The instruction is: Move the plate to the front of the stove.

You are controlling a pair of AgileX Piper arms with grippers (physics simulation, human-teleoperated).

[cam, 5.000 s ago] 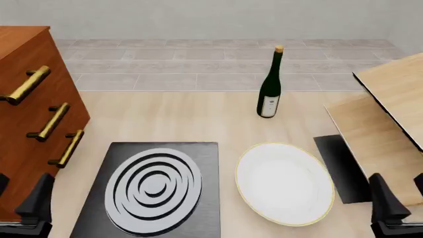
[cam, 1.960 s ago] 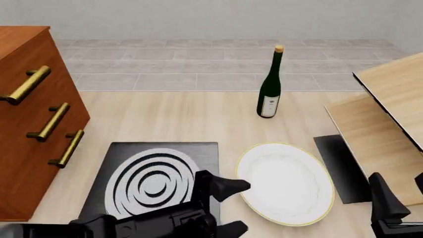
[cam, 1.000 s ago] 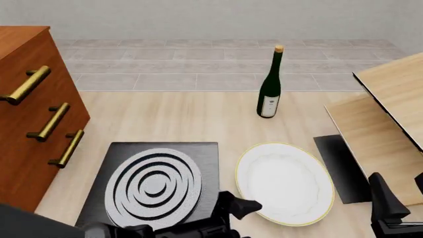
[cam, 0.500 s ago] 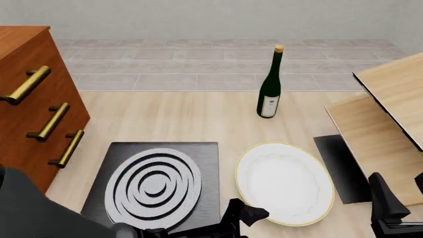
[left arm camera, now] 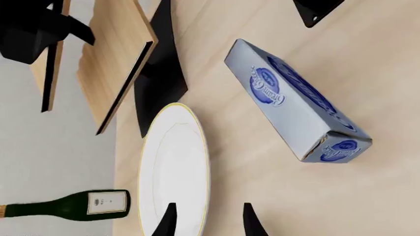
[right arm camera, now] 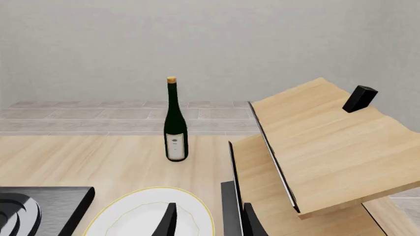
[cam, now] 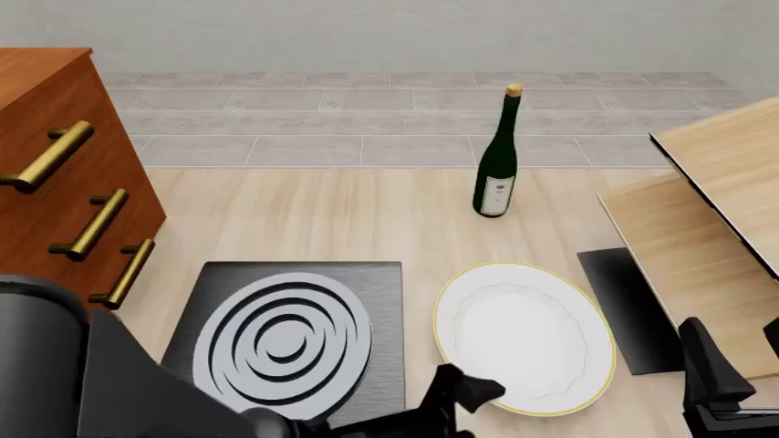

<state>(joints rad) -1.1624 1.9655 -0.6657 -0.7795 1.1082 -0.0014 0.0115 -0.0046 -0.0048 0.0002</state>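
The white plate (cam: 524, 339) with its thin gold rim lies flat on the table just right of the black stove (cam: 287, 345) and its ringed silver burner. My left gripper (cam: 469, 400) is open at the plate's near-left rim. In the left wrist view the plate (left arm camera: 174, 172) has its rim running between the two fingers of that gripper (left arm camera: 208, 223), which are well apart. My right gripper (cam: 740, 360) stands open at the bottom right, clear of the plate. In the right wrist view this gripper (right arm camera: 210, 223) holds nothing and looks over the plate (right arm camera: 147, 211).
A dark green wine bottle (cam: 497, 160) stands behind the plate. Brown drawers (cam: 61, 210) rise at the left. Tilted wooden shelves (cam: 706, 219) and a plain black mat (cam: 627, 306) sit at the right. A blue-and-white box (left arm camera: 295, 103) lies on the table.
My left arm has swung in from the bottom left and moved right, bringing its fingers to the plate's near rim. The plate and the right arm have not moved.
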